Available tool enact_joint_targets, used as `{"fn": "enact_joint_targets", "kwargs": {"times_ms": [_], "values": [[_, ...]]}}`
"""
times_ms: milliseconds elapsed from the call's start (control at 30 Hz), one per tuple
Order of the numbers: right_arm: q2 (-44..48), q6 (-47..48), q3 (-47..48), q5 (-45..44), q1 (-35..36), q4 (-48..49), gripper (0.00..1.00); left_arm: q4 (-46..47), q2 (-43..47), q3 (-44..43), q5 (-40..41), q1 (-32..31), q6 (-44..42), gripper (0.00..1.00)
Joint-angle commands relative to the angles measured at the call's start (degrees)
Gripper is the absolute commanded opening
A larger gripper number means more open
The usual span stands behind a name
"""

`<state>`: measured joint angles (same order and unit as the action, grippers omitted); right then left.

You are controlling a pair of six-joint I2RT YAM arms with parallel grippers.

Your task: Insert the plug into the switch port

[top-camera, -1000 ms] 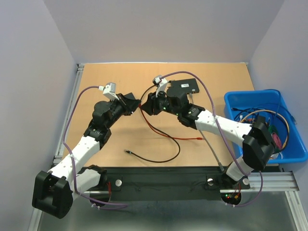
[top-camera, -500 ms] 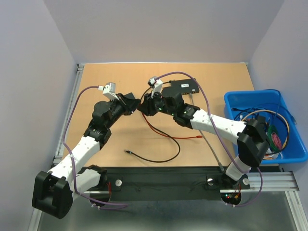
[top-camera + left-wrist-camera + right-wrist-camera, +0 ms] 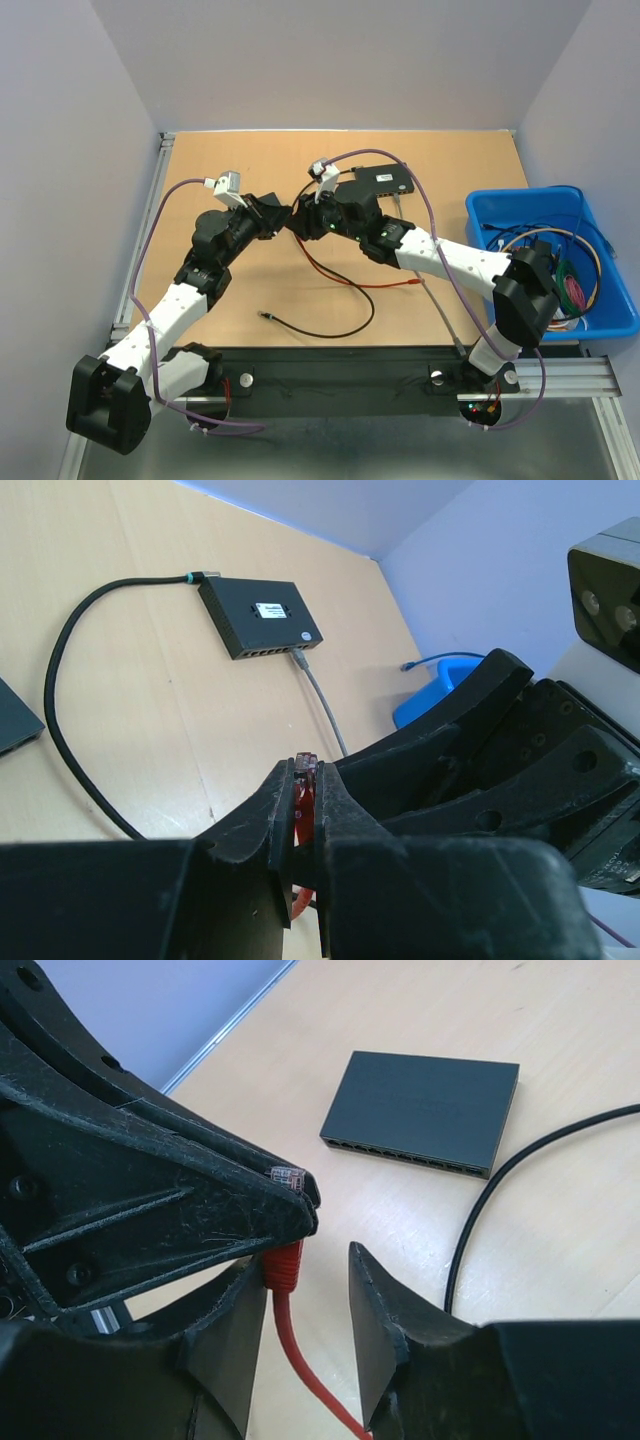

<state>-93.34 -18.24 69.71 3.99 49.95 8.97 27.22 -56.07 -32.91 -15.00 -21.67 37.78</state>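
Observation:
My left gripper (image 3: 287,218) (image 3: 303,772) is shut on the clear plug (image 3: 303,764) of a red cable (image 3: 335,277) and holds it above the table. In the right wrist view the plug tip (image 3: 288,1174) sticks out of the left fingers (image 3: 180,1210), with its red boot (image 3: 284,1264) below. My right gripper (image 3: 304,222) (image 3: 307,1258) is open, with one jaw on each side of the boot. A black switch (image 3: 380,180) (image 3: 260,615) lies behind, with a grey cable in one port. A second black switch (image 3: 420,1110) shows its row of ports.
A blue bin (image 3: 480,215) full of cables stands at the right. A thin black cable (image 3: 325,330) lies near the front. A thick black cable (image 3: 60,690) loops from the switch's back. A grey cable (image 3: 440,310) runs toward the front.
My right gripper has barely moved beside the left gripper and straddles the red cable's boot. The left arm has held still with the plug.

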Motion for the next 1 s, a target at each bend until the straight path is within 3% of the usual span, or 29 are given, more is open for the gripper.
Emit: {"fn": "enact_joint_targets", "kwargs": {"times_ms": [0, 533, 800, 867, 900, 967], "values": [[3.34, 0.13, 2.36, -2.14, 0.32, 1.40, 0.42, 3.80, 1.14, 0.12, 0.41, -0.21, -0.43, 0.00], [2.46, -0.48, 2.45, -1.44, 0.67, 1.66, 0.30, 4.07, 0.61, 0.47, 0.59, -0.21, -0.34, 0.00], [1.32, -0.83, 2.62, -1.70, 0.93, 1.84, 0.06, 4.15, 0.53, 0.65, 0.15, -0.30, -0.60, 0.00], [1.23, -0.75, 2.45, -1.97, 1.02, 1.93, 0.03, 4.07, 0.35, 0.48, -0.02, -0.30, -1.21, 0.13], [1.14, -0.74, 2.27, -2.05, 1.02, 1.84, 0.01, 4.07, 0.26, 0.39, 0.06, -0.30, -1.48, 0.33], [1.05, -0.74, 1.48, -2.23, 1.02, 1.84, 0.00, 3.28, -0.35, 0.12, 0.67, -0.21, -2.71, 0.51]]}}
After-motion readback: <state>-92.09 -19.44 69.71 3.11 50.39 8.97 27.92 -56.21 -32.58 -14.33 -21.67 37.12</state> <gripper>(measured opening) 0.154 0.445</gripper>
